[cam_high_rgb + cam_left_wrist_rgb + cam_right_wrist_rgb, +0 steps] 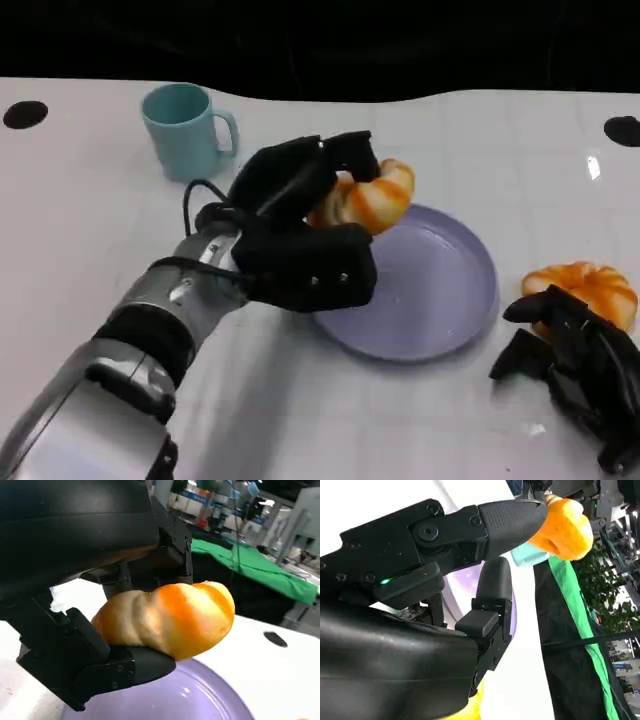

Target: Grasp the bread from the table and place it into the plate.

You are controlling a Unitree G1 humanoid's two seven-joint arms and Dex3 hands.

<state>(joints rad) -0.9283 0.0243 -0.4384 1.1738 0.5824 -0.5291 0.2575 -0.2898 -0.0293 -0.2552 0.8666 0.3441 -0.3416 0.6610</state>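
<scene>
**Bread held over the plate's rim**

Bread [368, 198] sits clamped in my left hand [300, 235], fingers over its top and thumb under it, raised above the far-left rim of the lilac plate [440, 290]. In the left wrist view the roll [170, 617] hangs clear of the plate [200, 700] below it, not touching.

A second bread [590, 288] lies on the table just beyond my right hand [575, 365], partly covered by the fingertips. That hand rests low on the table; whether it touches the roll or merely lies before it, I cannot tell. In the right wrist view the fingers [485, 525] hide most of the scene.

A teal mug [185, 130] stands beyond my left hand. The table [90, 220] is white and glossy; green cloth [260, 565] and blurred room fixtures lie beyond it.
</scene>
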